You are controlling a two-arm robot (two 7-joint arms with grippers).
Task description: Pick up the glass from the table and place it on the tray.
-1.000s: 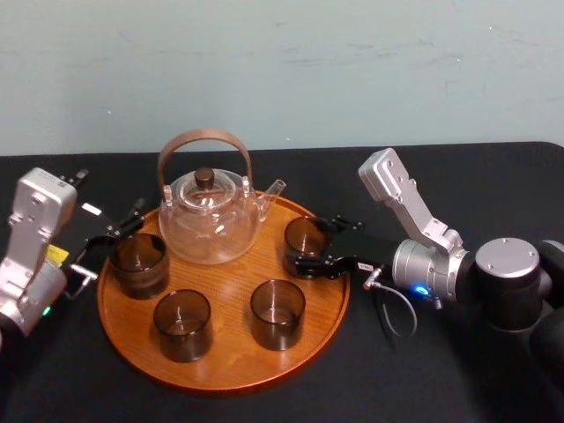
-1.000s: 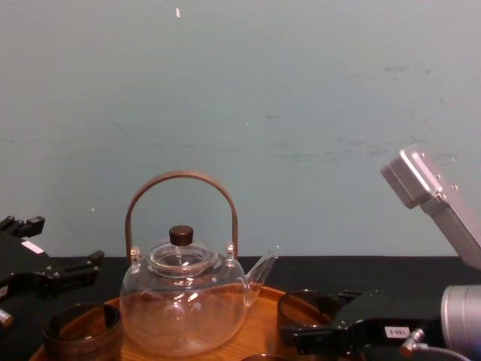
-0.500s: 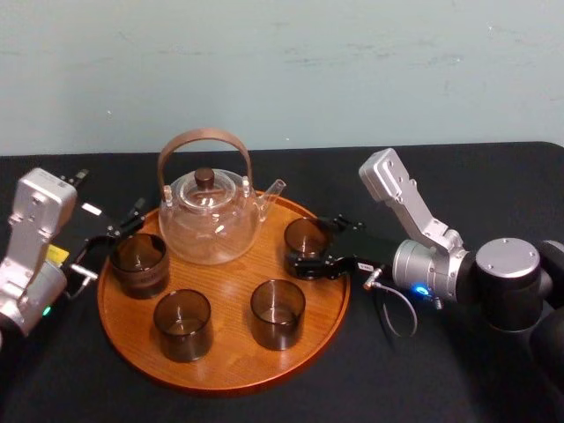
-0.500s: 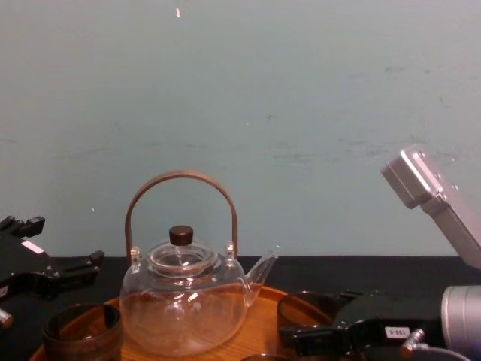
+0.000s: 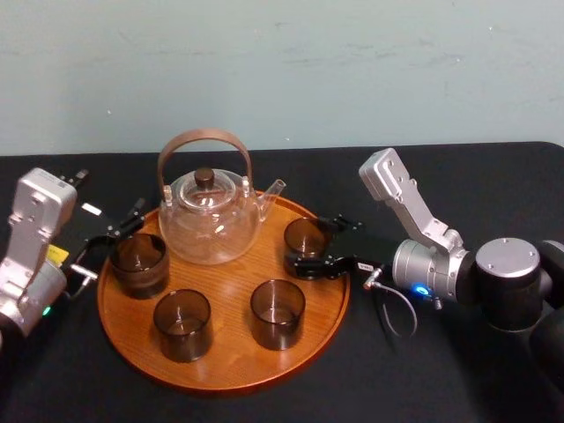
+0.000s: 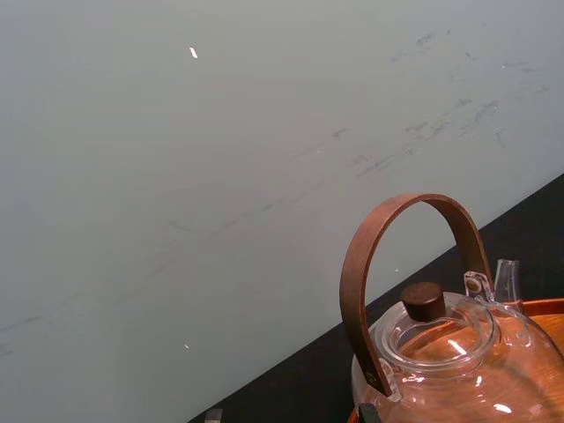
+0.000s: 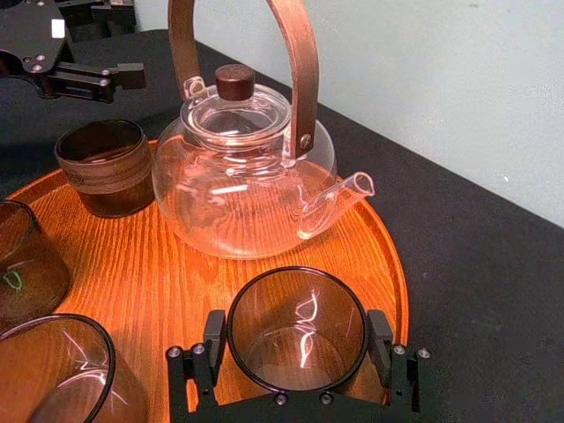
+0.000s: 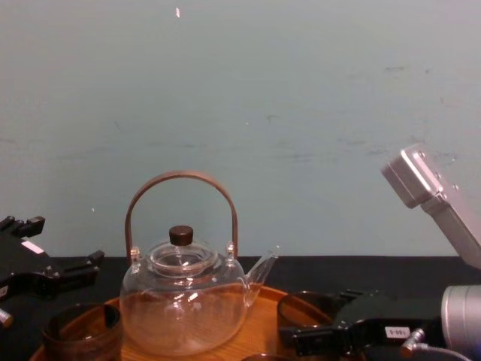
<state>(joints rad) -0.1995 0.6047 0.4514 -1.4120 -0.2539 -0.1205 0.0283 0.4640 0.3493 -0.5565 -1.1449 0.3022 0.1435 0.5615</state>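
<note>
Working gripper: the right gripper (image 5: 315,241) reaches in from the right of the teapot (image 5: 210,220), low over the rim of the tray (image 5: 229,352).
Claw of the right gripper: its fingers (image 7: 214,339) are spread apart, one on each side of the glass (image 5: 307,236) and close against its wall. Whether they touch it I cannot tell.
Glass: it stands upright on the tray, to the right of the teapot and just in front of its spout tip, apart from the teapot's body.
Teapot: clear glass with a dark knob on the lid and a brown hoop handle, upright on the far part of the tray.
Tray: round and wooden, it lies flat under the teapot on the table (image 5: 423,370).
Other glasses: two (image 5: 182,324) (image 5: 278,313) stand upright on the tray in front of the teapot, well apart from it.
Banded cup: a dark cup (image 5: 138,263) stands on the tray to the left front of the teapot, near the rim.
Left gripper: it (image 5: 110,242) hangs to the left of the teapot, just outside the tray rim beside the banded cup, fingers apart and holding nothing.
</note>
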